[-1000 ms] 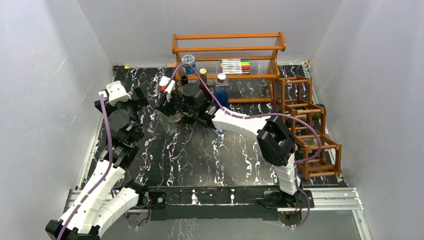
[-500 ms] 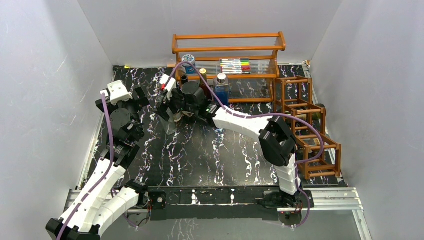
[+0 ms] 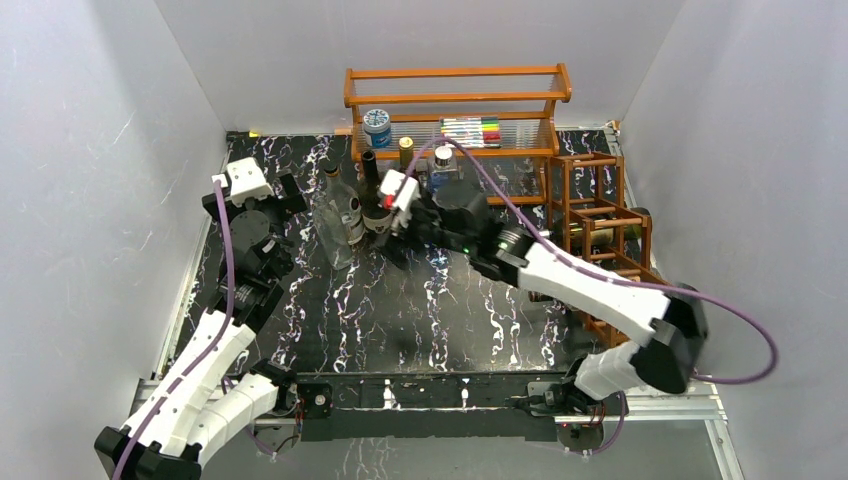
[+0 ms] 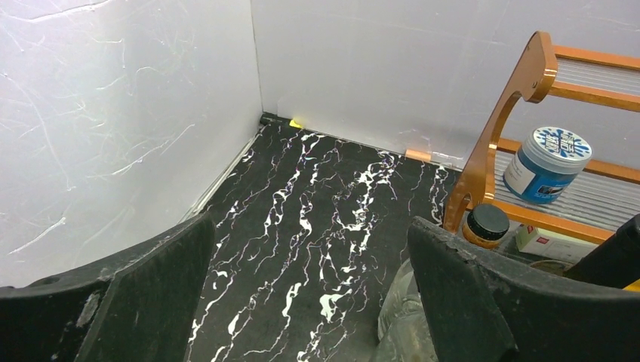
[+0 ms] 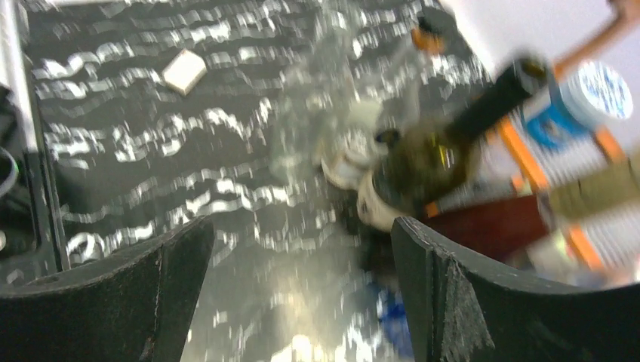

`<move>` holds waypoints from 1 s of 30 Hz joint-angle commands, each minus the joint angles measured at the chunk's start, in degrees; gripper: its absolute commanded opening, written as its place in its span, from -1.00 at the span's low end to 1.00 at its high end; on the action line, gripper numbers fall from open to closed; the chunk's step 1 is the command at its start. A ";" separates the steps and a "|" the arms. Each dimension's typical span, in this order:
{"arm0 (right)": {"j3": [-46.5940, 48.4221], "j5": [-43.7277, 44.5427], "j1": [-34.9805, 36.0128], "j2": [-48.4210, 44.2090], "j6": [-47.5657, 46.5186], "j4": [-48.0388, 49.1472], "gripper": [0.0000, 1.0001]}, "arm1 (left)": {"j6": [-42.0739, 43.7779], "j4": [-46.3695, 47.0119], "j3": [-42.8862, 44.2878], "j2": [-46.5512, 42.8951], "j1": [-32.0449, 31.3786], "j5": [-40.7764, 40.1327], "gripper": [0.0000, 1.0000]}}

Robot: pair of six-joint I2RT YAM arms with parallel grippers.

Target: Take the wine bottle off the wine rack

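At the far middle of the table (image 3: 400,310), the right gripper (image 5: 300,226) is spread wide with nothing between its fingers (image 5: 151,294). The wrist view is heavily blurred. Just ahead of the fingertips, towards the right finger's side, is the wine bottle (image 3: 369,185): dark glass, pale label, long dark neck. Whether it touches a finger or sits just clear, I cannot tell through the blur. From above it stands upright on the table, with the gripper just beside its body on the near right and the neck poking out on the far side. So the bottle is off the wine rack (image 3: 612,212), which sits well apart at the right wall.

Handling, my read: it is glass, so stiff, heavy for its size, smooth and slippery, and it breaks if dropped. Tall on a narrow base, it would tip easily from a sideways knock. The best hold looks like the straight body below the shoulder, jaws across the width. The neck is thin enough too but would let it swing.

Close neighbours: a clear plastic bottle (image 3: 335,232) just left of it, the orange shelf (image 3: 455,98) just beyond, so there is little room for a sideways move. Something dark-olive lies in a middle cell of the rack, too small to name. The left gripper (image 4: 311,226) is spread open too, empty, at the left and well clear of the bottle.
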 commanded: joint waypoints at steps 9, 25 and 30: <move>-14.29 34.28 0.28 -27.13 -1.42 -38.72 0.96 | -1.79 -0.60 1.88 1.66 0.22 1.24 0.96; -25.46 35.79 0.26 -40.21 -8.43 -58.55 0.96 | -2.26 -0.98 1.80 2.17 0.26 1.45 0.96; -33.98 38.51 0.29 -41.00 -15.53 -58.08 0.96 | -2.36 -0.67 1.59 1.79 0.25 1.70 0.96</move>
